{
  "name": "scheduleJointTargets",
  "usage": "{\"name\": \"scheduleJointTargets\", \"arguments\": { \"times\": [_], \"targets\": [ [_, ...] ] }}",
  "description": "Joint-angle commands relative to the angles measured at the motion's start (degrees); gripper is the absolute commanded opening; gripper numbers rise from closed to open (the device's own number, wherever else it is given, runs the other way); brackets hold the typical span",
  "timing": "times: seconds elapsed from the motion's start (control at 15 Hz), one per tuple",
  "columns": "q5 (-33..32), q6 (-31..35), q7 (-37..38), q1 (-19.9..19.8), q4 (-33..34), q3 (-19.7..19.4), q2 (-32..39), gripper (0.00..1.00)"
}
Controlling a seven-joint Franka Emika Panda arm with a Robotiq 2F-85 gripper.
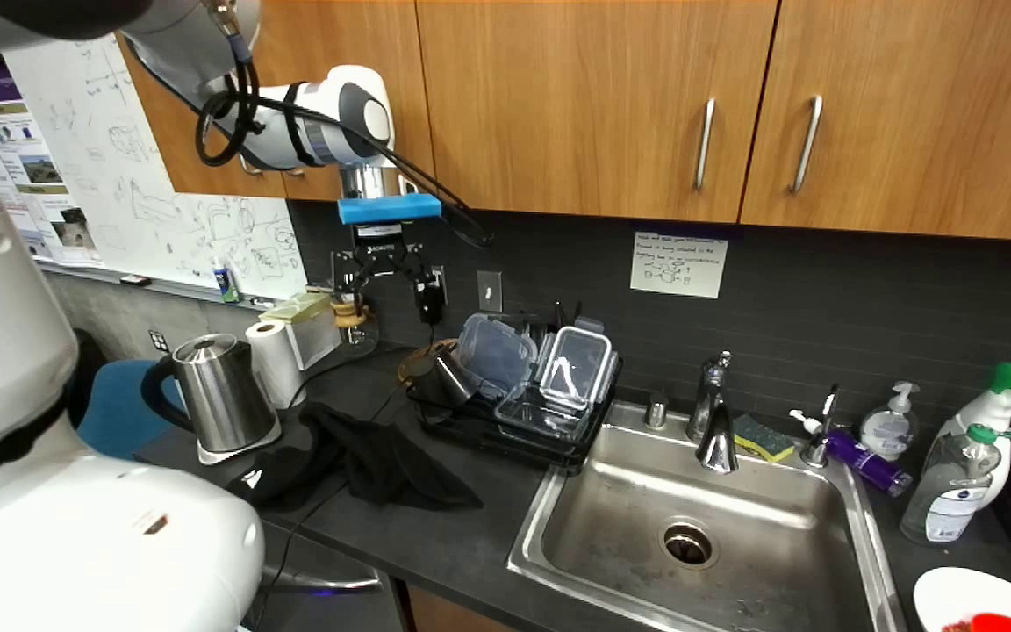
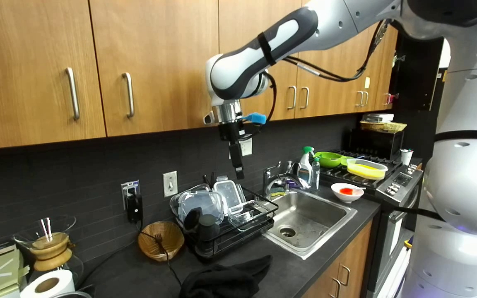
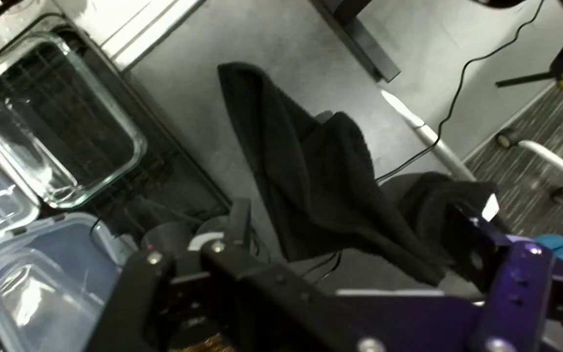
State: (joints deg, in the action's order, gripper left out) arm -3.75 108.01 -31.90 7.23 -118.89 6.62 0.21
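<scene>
The gripper hangs above the counter, released: its fingers stand spread with nothing between them. Below it in the wrist view lie the black cloth and the dish rack; which is nearer cannot be told. The cloth lies crumpled on the counter just beside the rack — presumably kept there for drying. Within the rack, clear containers lean steeply, probably to let water drain; the rack adjoins the sink, which would keep drips local. The sponge rests near the faucet, likely for ready use.

Finger spread is evident in the wrist view; in an exterior view the fingers overlap edge-on and conceal it. The kettle shows whole in an exterior view, as does the green pan on the stove — the wrist view contains neither. The wrist view alone shows a castered base on the floor
</scene>
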Motion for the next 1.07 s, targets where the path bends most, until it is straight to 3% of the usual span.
{"name": "scheduleJointTargets", "arguments": {
  "times": [0.0, 0.2, 0.53, 1.0],
  "targets": [
    [-2.67, 10.03, 5.55, 0.44, -0.02, 0.84, 1.11, 1.00],
    [-5.38, 14.96, 9.23, 0.93, 0.79, 1.67, 2.79, 1.00],
    [-9.66, 15.24, 10.66, 2.29, 0.69, 3.12, 4.54, 1.00],
    [-5.81, 7.02, 2.14, 2.56, 2.91, 4.74, 7.51, 1.00]
  ]
}}
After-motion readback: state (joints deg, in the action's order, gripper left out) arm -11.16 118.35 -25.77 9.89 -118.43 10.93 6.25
